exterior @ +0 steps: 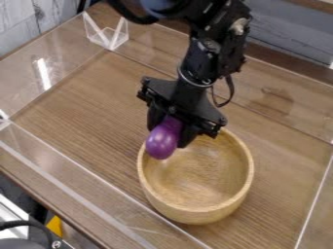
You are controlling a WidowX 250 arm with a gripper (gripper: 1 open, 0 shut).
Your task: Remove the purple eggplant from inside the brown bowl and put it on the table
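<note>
Item one: a black, many-jointed robot gripper, reaching down from the top centre of the frame, its fingers clamping on the eggplant. Item two: a small glossy purple toy eggplant, hanging from those fingertips near the centre, over or just beside the upper-left rim of a round light-brown wooden bowl; which of these, I cannot tell from this angle. Bare wood-grain tabletop is lying to the left.

Hazards: my grip is taking only the upper end, so a smooth, rounded skin could be slipping out and dropping back into the bowl. Moving left too low could be knocking the rim and dragging the bowl along.

Condition: oblong, deep purple, shiny, with a pale highlight; its lower end is pointing down, its upper end disappearing between the fingers, the stem cap not clearly showing.
</note>
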